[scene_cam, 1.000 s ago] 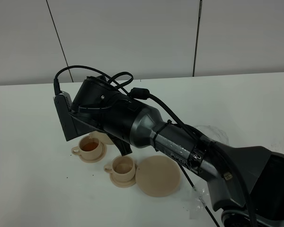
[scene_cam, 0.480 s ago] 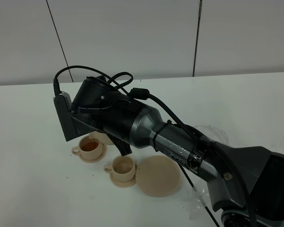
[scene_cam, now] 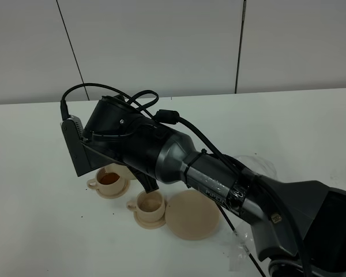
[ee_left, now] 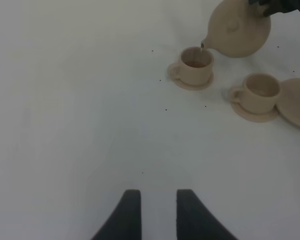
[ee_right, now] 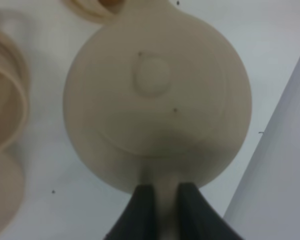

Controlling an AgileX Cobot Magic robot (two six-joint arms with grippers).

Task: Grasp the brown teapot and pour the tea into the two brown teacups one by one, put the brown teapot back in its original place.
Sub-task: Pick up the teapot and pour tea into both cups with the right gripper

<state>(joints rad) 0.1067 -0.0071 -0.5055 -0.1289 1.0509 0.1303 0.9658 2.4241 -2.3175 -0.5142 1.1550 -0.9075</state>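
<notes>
The white table point(scene_cam: 34, 231) carries everything. The right arm point(scene_cam: 207, 173) reaches across to the left. The brown teapot point(ee_left: 240, 27) hangs tilted in the air, its spout over the left teacup point(scene_cam: 109, 180), which holds amber tea. The wide saucer point(scene_cam: 191, 214) lies bare, just beside the nearer teacup point(scene_cam: 150, 203). The right claw point(ee_right: 160, 196) is clamped on the teapot's loop handle. The left claw point(ee_left: 157, 197) hangs slightly parted, empty.

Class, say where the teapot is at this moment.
The teapot hangs tilted in the right gripper, its spout over the left cup. In the exterior view the right arm hides most of it.
</notes>
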